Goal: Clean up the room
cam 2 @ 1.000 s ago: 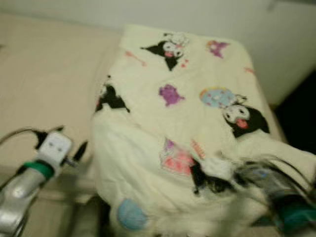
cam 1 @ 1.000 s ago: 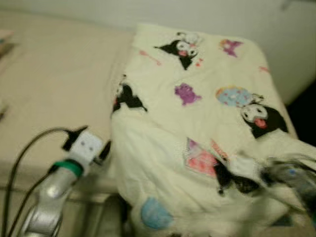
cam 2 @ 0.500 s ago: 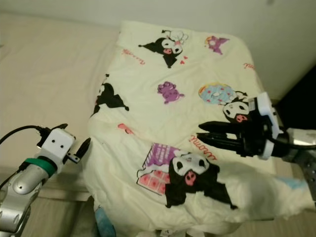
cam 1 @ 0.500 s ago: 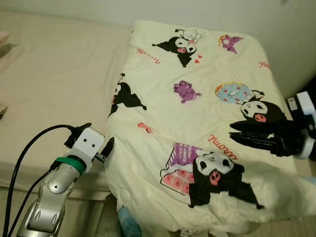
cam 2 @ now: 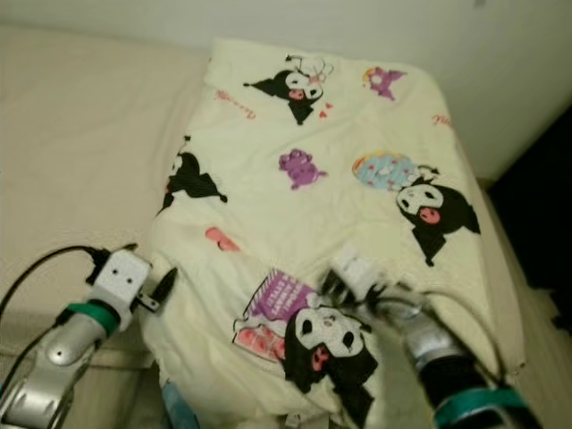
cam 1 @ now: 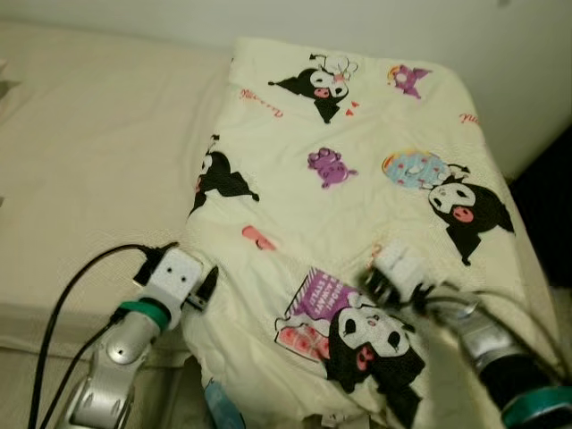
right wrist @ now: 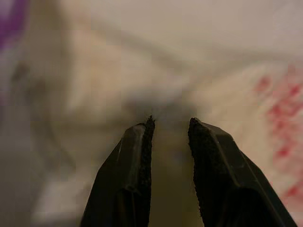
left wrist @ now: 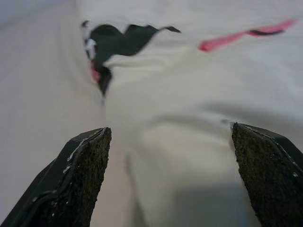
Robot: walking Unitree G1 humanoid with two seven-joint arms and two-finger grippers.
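1. Blanket (cam 1: 357, 179) w/ cartoon prints is spread over the right side of the bed (cam 1: 89, 161), its near edge hanging off the front; bare beige sheet on the left, white wall (cam 1: 357, 22) behind.
2. Our left gripper (cam 1: 207, 288) sits right at the blanket's near-left edge; fingers (left wrist: 78, 179) wide apart w/ a fold of fabric between them, not clamped on anything; black cable (cam 1: 76, 286) loops off that wrist.
3. Our right gripper (cam 2: 329, 284) is over the blanket near the front, by the purple and pink print; pic's blurry there; wrist cam shows the fingers (right wrist: 137, 170) close together w/ a narrow gap, nothing pinched, cloth just past the tips.
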